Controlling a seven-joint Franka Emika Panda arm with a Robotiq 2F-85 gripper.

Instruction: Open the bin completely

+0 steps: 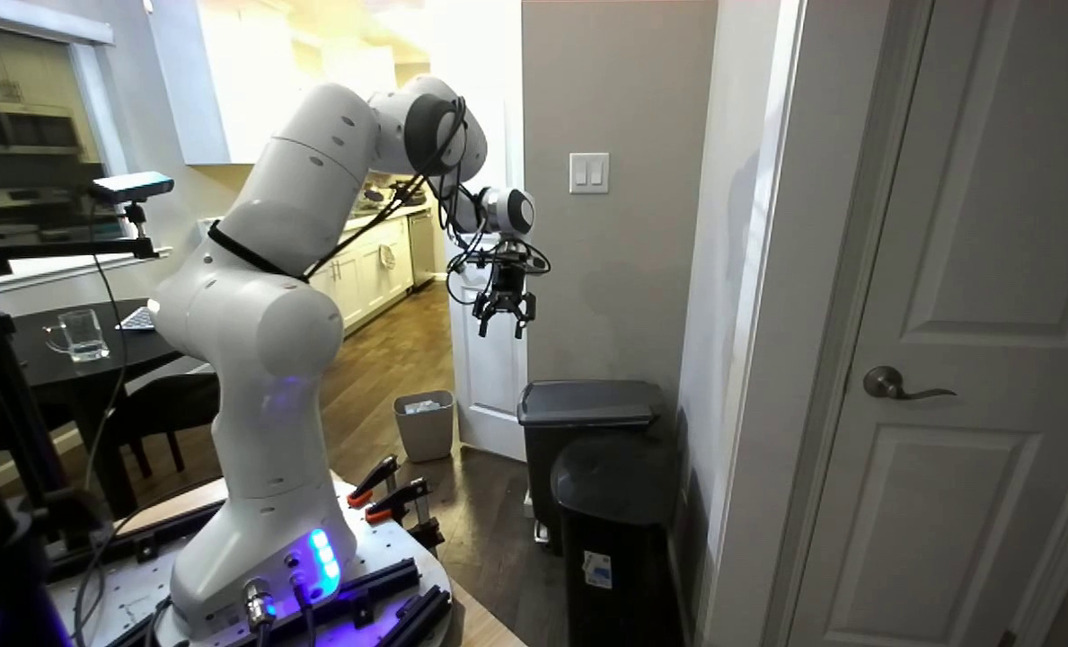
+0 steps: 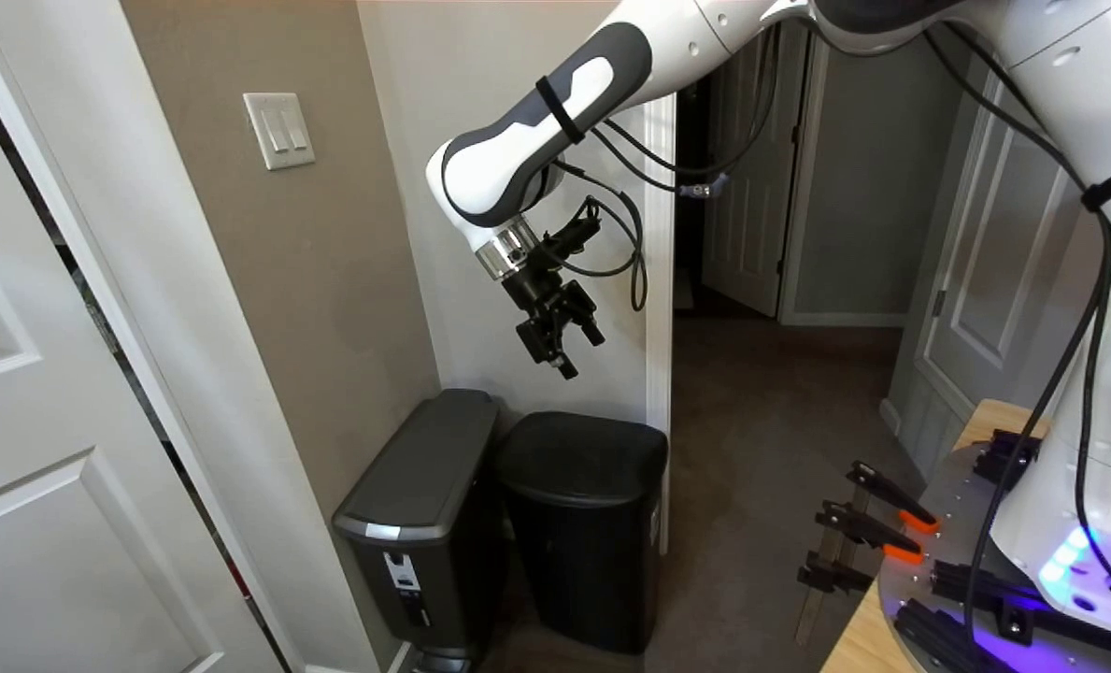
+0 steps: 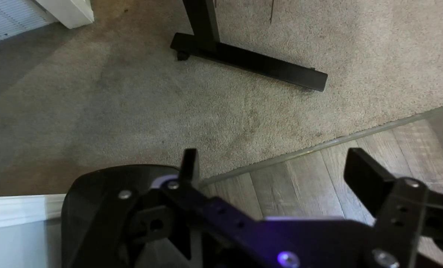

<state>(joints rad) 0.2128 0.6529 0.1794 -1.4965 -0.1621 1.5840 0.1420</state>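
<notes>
Closest to the wrist camera, 1 black gripper (image 3: 272,160) is hanging with its 2 fingers (image 3: 368,178) standing wide apart, gripping nothing. Lower down and not touching it, the black bin (image 2: 583,542) is standing upright near the wall (image 2: 471,327), its flat lid (image 2: 581,455) lying closed; I am judging this to be the bin meant. Since the fingers are hiding much in the wrist view, the dark lid corner at lower left is probably belonging to it. Just beside it a grey-lidded bin (image 2: 434,505) is standing, also closed, its foot pedal (image 2: 441,663) sticking out at the base.

Trouble could be coming from the fingertips landing on top of the flat lid: they would be pressing it down or shoving the body into its neighbour. A shallow hook under the edge could be slipping, leaving the lid dropping back before it is standing fully up. The nearby wall could be blocking the swing, and cables (image 2: 639,238) looping at the wrist could be catching on a raised lid.

Counting outward, 2 tall bins, 2 closed lids, 1 pedal, 1 small grey container (image 1: 425,440), 1 switch plate (image 1: 589,160) bearing 2 rockers (image 1: 580,173), 2 orange-tipped clamps (image 2: 863,525) and 1 glass mug (image 1: 83,334) are showing.
</notes>
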